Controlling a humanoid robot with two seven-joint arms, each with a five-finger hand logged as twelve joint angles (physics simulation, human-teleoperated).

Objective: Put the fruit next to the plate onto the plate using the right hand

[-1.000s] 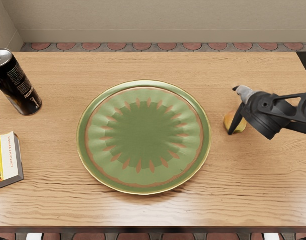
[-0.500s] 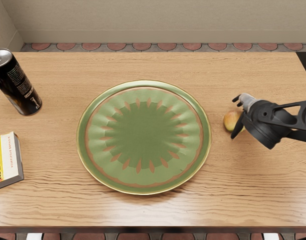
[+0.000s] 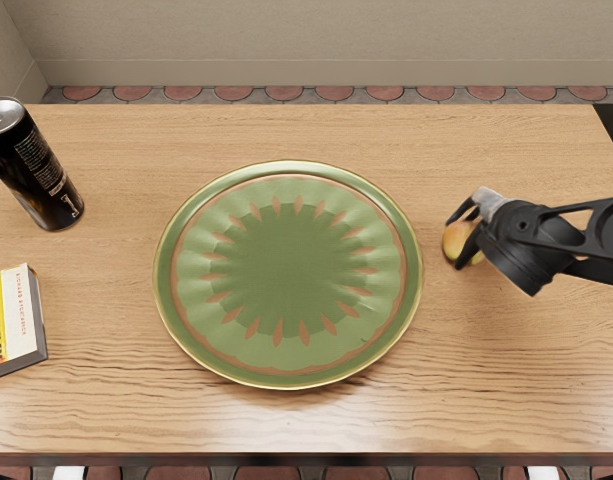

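My right hand [image 3: 491,235] curls its fingers [image 3: 458,212] round the yellow fruit [image 3: 454,242] beside the green plate [image 3: 286,265], gripping it ready to lift across.

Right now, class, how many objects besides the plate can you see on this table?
3: a can at the far left, a book at the left edge, and a fruit right of the plate, gripped by the right hand. None seem hidden.

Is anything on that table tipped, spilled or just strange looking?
Nothing spilled or broken. The black can at the far left looks tilted, perhaps only from the camera's slant. The fruit sits beside the plate, at the right hand.
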